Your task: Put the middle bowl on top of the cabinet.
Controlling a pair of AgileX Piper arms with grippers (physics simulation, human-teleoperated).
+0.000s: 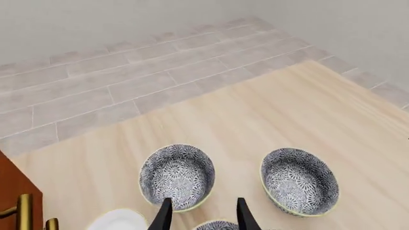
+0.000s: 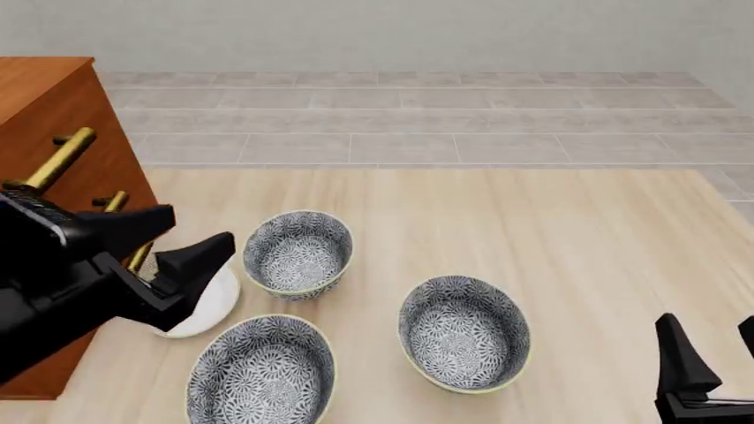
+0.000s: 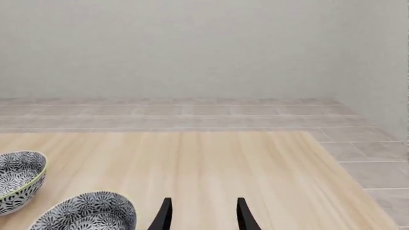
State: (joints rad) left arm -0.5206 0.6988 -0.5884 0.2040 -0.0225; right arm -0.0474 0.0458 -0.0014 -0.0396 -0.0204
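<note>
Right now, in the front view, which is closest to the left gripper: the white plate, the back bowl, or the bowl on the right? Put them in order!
From the left gripper:
1. The white plate, right under its fingertips, beside the cabinet.
2. The back bowl, just to its right.
3. The right bowl, farthest, toward the table's middle.

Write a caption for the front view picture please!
Three blue-and-white floral bowls on a pale wooden table beside a reddish-brown cabinet.
</note>
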